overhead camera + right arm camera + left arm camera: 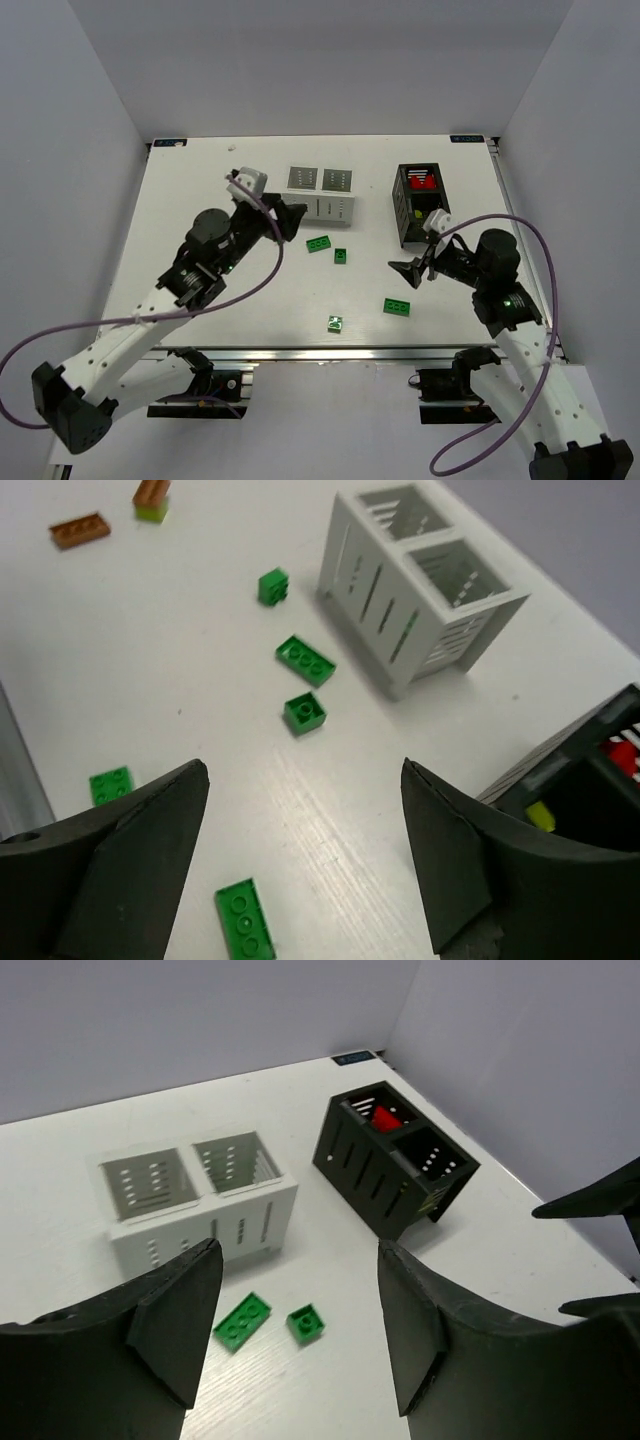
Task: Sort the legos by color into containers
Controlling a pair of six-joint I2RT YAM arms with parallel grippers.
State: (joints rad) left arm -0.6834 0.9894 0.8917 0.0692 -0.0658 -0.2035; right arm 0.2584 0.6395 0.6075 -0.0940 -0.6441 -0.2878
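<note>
The white container (pixel 320 193) stands at centre back, and both of its compartments (pixel 150 1182) look empty. To its right, the taller black container (pixel 420 205) holds a red lego (pixel 385 1118) in its far compartment and a yellow-green one (pixel 540 817) in the near one. Two green legos (pixel 243 1320) (pixel 305 1323) lie in front of the white container. My left gripper (pixel 300 1335) hovers open above them, holding nothing. My right gripper (pixel 305 855) is open and empty over the table, with a long green lego (pixel 244 920) beneath it. Another green lego (pixel 336 324) lies near the front edge.
In the right wrist view, two brownish-red bricks (pixel 80 530) (pixel 152 492) lie at the far left, one of them on a yellow-green piece. More green bricks (pixel 272 584) (pixel 110 785) are scattered about. The right gripper's fingers (pixel 600 1200) show in the left wrist view, beside the black container.
</note>
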